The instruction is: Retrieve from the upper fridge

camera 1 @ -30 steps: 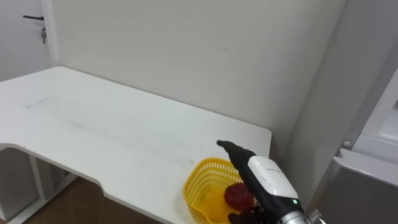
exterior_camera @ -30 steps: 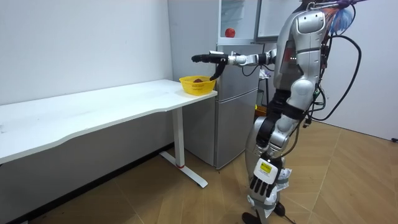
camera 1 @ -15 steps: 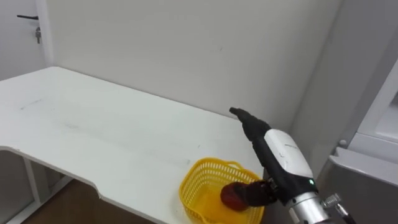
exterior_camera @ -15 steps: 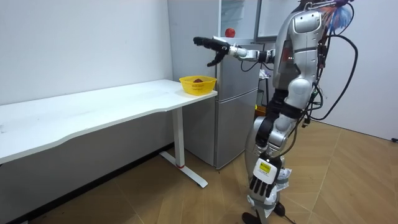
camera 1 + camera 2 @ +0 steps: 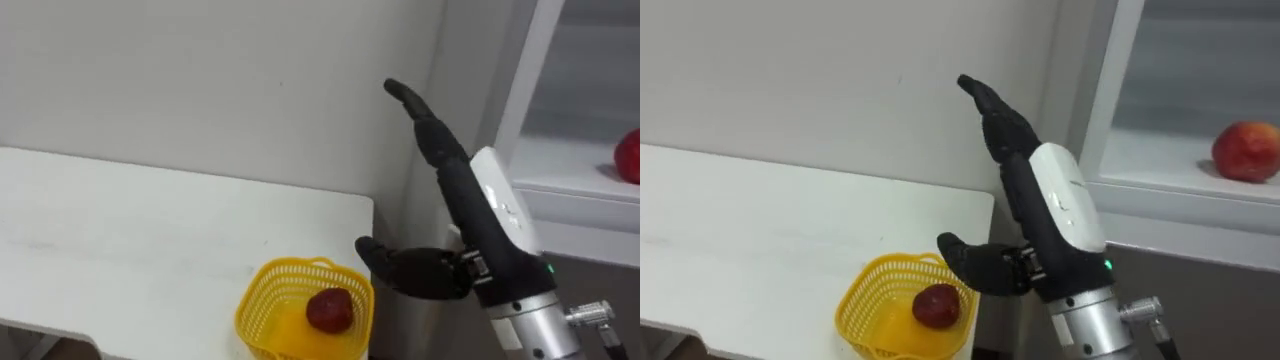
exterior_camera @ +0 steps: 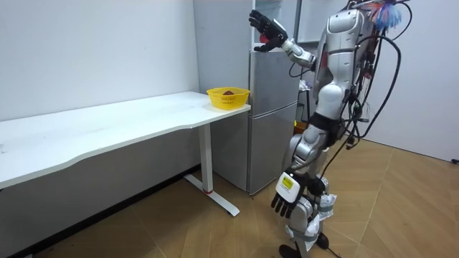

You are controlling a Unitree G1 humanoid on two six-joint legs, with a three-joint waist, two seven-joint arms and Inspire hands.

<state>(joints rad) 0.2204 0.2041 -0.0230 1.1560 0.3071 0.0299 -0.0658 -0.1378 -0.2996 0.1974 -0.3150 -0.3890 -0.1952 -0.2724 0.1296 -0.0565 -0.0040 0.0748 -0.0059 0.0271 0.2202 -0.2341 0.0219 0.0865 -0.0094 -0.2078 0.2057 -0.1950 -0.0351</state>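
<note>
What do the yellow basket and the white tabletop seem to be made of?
The yellow basket looks like moulded plastic: even bright colour, slotted lattice wall, thick smooth rim. The table top looks like white laminated board, matt, with faint smudges and little glare; its core cannot be told.

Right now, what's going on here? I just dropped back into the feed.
The robot stands at the fridge beside the white table. Its right hand is raised and open in front of the upper compartment, holding nothing. One red apple lies in the yellow basket at the table's corner. A second apple sits on the upper shelf, apart from the hand and not yet grasped. The left hand hangs at its side.
</note>
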